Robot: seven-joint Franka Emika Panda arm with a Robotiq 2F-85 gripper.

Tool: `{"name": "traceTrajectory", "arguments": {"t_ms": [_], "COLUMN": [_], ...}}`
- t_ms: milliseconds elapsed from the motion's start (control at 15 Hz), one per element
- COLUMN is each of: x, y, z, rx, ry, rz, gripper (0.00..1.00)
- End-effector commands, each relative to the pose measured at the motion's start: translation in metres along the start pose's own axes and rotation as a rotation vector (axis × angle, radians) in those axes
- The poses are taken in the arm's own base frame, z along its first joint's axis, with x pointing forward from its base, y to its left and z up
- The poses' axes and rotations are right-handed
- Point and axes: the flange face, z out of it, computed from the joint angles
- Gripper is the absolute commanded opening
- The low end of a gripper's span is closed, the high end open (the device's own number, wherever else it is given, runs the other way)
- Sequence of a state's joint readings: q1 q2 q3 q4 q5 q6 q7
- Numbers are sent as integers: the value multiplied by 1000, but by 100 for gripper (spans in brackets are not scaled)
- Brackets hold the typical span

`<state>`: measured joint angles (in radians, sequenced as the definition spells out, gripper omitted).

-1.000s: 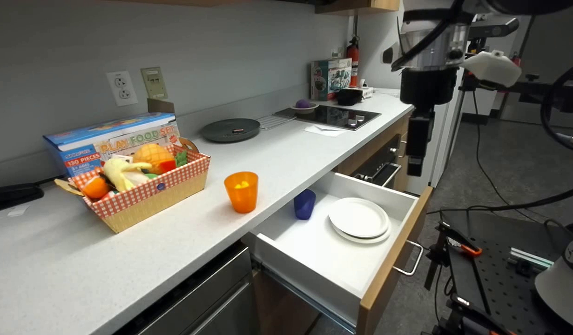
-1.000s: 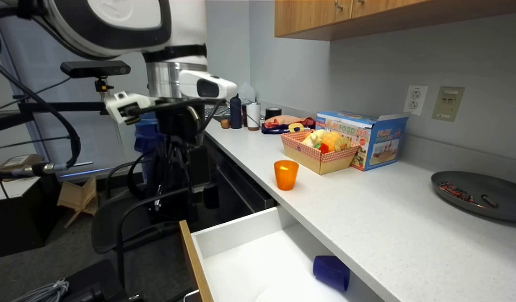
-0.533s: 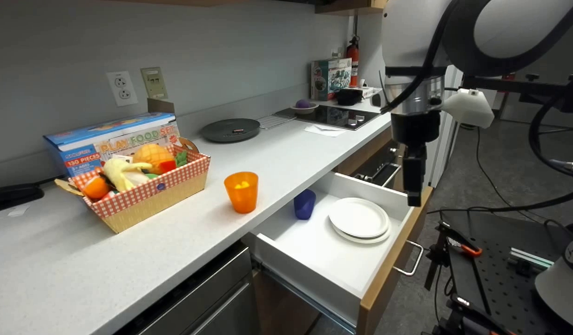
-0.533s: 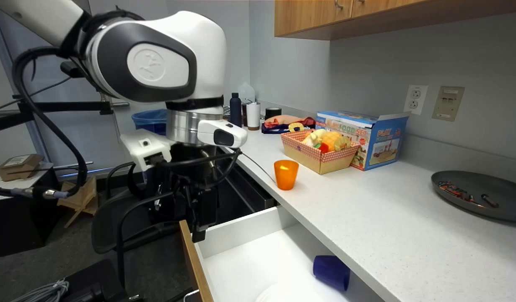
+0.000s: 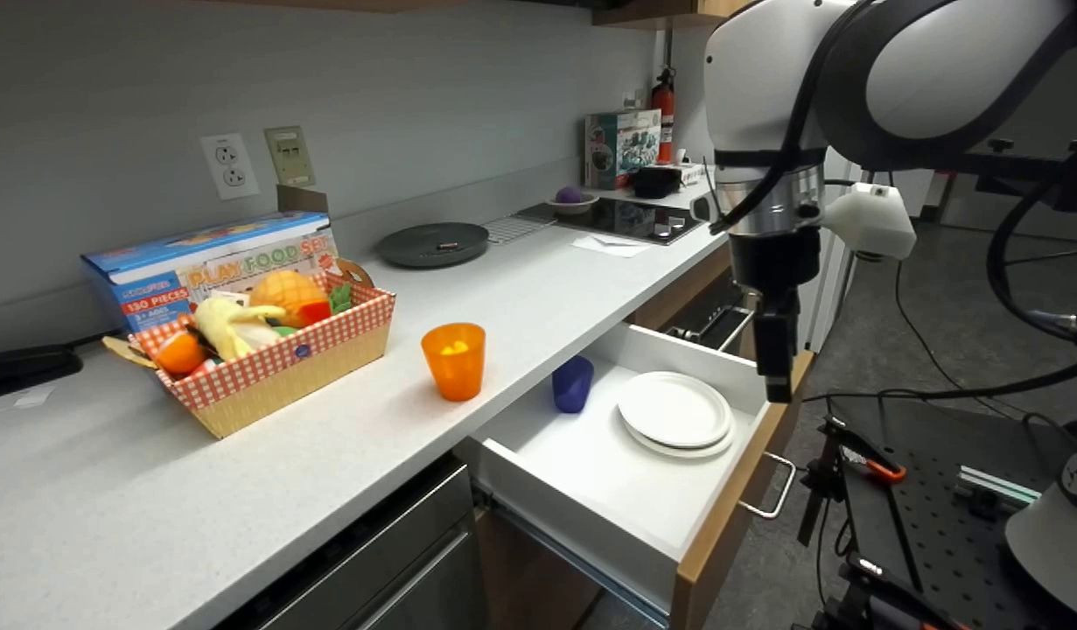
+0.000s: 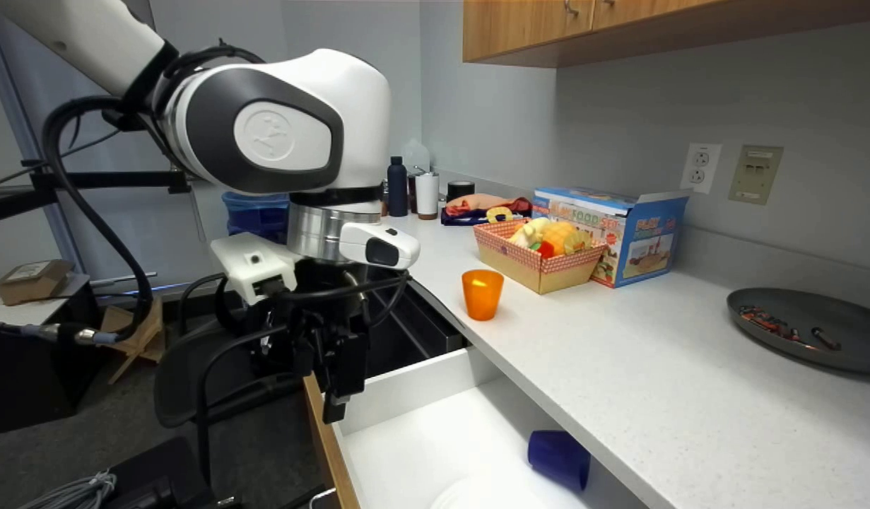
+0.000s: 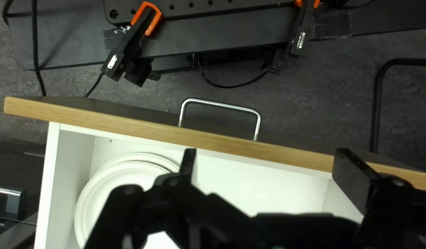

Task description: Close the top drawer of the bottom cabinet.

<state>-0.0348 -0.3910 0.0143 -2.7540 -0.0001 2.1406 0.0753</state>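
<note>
Counter top (image 5: 538, 306): white; orange tumbler (image 5: 456, 363) upright.
Top drawer (image 5: 582, 521): pulled out; white plates (image 5: 675, 409) inside.
Gripper (image 7: 268, 162): spread apart, near front panel (image 7: 219, 141).

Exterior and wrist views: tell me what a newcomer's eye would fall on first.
Most likely the drawer, which stands pulled out below the counter with white plates inside. Next would come the open gripper, hanging near the drawer's front. The bright orange cup also stands out, upright on the counter near a basket of play food.
</note>
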Motion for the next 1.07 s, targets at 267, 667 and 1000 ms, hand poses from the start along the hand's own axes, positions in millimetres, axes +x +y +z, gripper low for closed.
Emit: {"name": "traceTrajectory", "arguments": {"t_ms": [267,667,1000], "x": [12,27,37], "y": [15,28,31], "z": [33,75,109], "rx": [41,75,107], "ry": [-59,-134,-196], "rz": [21,29,14], "gripper": [100,100,100]}}
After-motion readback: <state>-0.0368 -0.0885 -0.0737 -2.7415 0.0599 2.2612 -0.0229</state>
